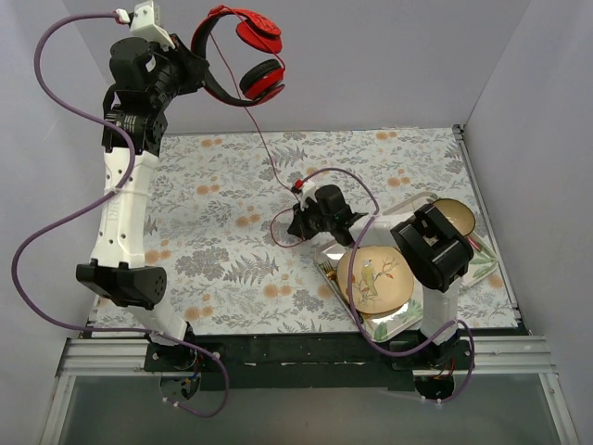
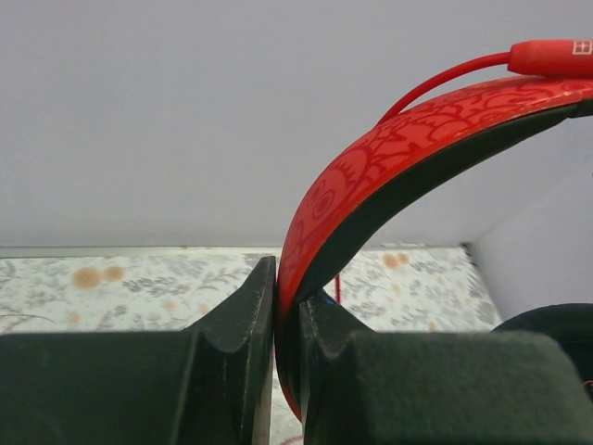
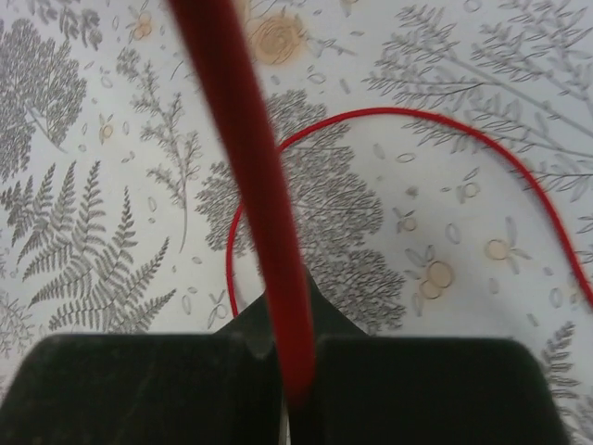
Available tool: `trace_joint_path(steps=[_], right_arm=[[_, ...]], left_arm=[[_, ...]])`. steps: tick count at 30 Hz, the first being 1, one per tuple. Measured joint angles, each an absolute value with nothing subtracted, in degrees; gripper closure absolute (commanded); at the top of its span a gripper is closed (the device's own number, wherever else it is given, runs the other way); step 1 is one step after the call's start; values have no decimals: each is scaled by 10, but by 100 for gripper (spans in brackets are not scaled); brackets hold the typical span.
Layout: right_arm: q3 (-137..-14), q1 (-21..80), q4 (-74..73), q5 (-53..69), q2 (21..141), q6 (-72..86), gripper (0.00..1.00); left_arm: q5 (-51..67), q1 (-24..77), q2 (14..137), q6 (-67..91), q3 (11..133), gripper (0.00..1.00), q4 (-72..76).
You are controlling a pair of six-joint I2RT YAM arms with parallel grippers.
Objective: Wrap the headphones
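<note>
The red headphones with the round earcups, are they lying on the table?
No, the red over-ear headphones hang in the air, off the leaf-patterned table, with their headband clamped in the left gripper.

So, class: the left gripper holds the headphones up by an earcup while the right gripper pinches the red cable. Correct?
No. The left wrist view shows the left gripper clamped on the headband, not an earcup. The rest stands: the headphones are held up and the right gripper pinches the red cable.
</note>
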State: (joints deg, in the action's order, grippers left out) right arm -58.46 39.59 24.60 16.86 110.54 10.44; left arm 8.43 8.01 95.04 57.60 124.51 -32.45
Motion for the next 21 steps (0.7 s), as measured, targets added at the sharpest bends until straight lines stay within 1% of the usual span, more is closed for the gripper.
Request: trace_joint_path(steps=[6, 12, 17, 21], right_arm=[[-584, 462, 172, 126, 1075, 58, 99], [-584, 537, 88, 81, 1021, 9, 99], [-604, 585, 28, 58, 962, -32, 99], [-633, 604, -12, 47, 921, -49, 99]], left_arm=[[-13, 38, 990, 536, 1200, 100, -255], [-137, 32, 994, 415, 1096, 100, -123], [-201, 32, 999, 310, 1011, 100, -10], [-231, 33, 1003, 227, 943, 100, 69]])
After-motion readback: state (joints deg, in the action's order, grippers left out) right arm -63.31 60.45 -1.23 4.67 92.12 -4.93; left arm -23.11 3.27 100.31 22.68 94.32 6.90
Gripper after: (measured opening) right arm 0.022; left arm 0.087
